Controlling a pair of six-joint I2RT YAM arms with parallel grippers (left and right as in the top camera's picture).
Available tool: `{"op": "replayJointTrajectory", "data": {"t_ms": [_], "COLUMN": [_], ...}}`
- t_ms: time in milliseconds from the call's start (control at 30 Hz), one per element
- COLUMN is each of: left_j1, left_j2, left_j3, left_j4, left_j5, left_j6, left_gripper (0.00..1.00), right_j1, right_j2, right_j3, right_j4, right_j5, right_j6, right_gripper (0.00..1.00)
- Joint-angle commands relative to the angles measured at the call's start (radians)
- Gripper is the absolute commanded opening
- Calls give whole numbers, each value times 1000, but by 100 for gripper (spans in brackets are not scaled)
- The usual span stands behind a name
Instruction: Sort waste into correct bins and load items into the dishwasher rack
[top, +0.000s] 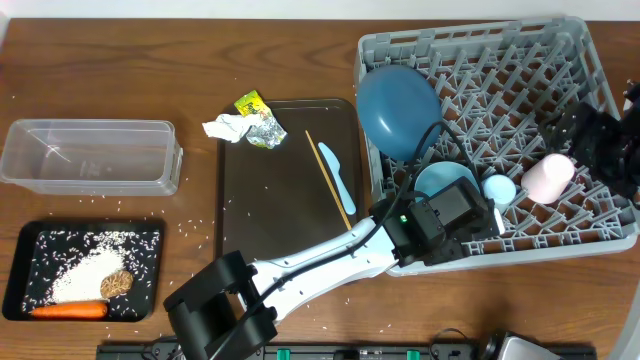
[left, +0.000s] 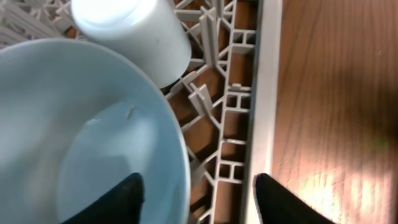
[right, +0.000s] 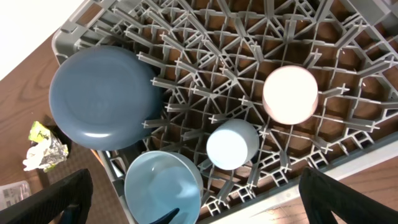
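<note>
The grey dishwasher rack (top: 590, 60) holds the blue plate (top: 398, 108), the light blue bowl (top: 440, 178), the light blue cup (top: 499, 188) and the pink cup (top: 548, 177). My left gripper (left: 198, 186) is open astride the bowl's (left: 74, 124) near rim, with one finger (left: 121, 199) inside the bowl and the other (left: 280, 202) over the rack's edge. My right gripper (right: 205, 202) hangs wide open above the rack, holding nothing. The pale blue knife (top: 338, 172) and the chopstick (top: 328, 178) lie on the brown serving tray (top: 270, 220). Crumpled paper (top: 227, 127) and wrappers (top: 262, 128) lie at that tray's far end.
At the left stands the clear tub (top: 90, 155). In front of it, the black tray (top: 30, 250) holds rice (top: 85, 275), a brown lump (top: 117, 283) and a carrot (top: 68, 310). Rice grains are scattered on the wooden table (top: 200, 235).
</note>
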Motion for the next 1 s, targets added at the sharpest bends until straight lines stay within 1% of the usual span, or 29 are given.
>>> {"op": "replayJointTrajectory", "data": {"t_ms": [0,167,267,333,400,433,600,633,700,967], "left_j1": [0,2,2,2,2,2,2,2,2,2], "left_j2": [6,33,39,39,40,41,43,43,43,10], "left_j3": [21,21,21,21,21,21,21,21,21,23], "left_j4": [8,12,11,11,11,11,11,11,11,8], "left_j5": [-29,-29,-29,-29,-30,-30,-31,-31,-34,-41], "left_j6": [24,24,24,24,24,26,28,28,28,26], "left_gripper": [47,46,39,38,33,33,19,10,6,6], "right_j1": [-6,-6,-6,-6,-6,-6,-6,-6,-6,-6], "right_j2": [-3,-3,-3,-3,-3,-3,-3,-3,-3,-3], "right_j3": [3,3,3,3,3,3,3,3,3,3], "right_j4": [-2,-2,-2,-2,-2,-3,-5,-5,-5,-5], "right_j5": [3,3,3,3,3,3,3,3,3,3], "right_j6": [-14,-14,-15,-21,-21,-21,-21,-21,-21,-21], "right_gripper": [99,99,99,99,99,99,99,99,99,99]}}
